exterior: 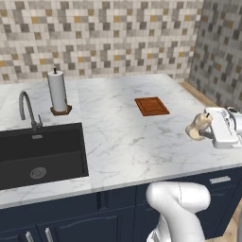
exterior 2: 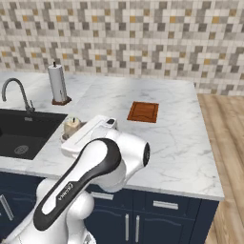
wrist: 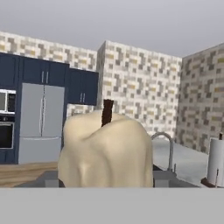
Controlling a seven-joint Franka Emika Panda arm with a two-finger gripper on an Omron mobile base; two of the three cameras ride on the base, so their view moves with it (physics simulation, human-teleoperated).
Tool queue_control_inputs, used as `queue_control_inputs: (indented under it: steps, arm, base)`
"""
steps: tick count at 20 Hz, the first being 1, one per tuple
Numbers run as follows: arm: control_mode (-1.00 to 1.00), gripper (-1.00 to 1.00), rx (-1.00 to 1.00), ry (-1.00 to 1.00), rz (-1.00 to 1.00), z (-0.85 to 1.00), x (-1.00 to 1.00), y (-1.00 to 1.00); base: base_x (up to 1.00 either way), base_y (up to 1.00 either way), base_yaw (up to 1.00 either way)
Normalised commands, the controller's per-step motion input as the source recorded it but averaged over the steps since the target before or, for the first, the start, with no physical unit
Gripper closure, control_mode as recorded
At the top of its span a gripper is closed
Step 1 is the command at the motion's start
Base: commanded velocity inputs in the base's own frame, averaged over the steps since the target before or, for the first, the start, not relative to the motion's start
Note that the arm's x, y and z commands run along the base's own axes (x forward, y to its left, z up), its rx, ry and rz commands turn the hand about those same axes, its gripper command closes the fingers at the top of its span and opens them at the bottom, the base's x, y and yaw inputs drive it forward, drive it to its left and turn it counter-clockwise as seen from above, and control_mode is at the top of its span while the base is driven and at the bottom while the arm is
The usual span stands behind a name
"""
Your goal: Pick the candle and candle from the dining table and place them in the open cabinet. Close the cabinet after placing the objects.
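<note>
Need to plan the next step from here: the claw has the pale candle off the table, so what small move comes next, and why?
Probably carry it on toward the cabinets. The claw is shut on the cream candle, held clear above the marble table. In the hand view the candle faces navy cabinets across the room, so drive or swing that way.

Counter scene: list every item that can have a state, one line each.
Candle: held in the gripper, lifted off the marble table.
Gripper: shut on the candle.
Paper towel roll: upright on its stand.
Cutting board: lying flat.
Faucet: no water running.
</note>
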Motion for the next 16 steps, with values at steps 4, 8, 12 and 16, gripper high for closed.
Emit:
queue_control_inputs:
  steps: [4, 8, 12, 16]
  arm:
    - [-1.0, 1.0, -0.13, 0.16, 0.0, 0.16, -0.09, 0.44]
    - [-1.0, 1.0, -0.24, 0.27, 0.0, 0.0, 0.0, 0.58]
    - [-1.0, 1.0, -0.2, 0.23, 0.0, 0.0, 0.0, 0.54]
    - [-1.0, 1.0, -0.05, 0.03, 0.0, 0.0, 0.0, 0.18]
  base:
    - [0.0, 0.0, 0.0]
    - [0.0, 0.0, 0.0]
    - [0.0, 0.0, 0.0]
    - [0.0, 0.0, 0.0]
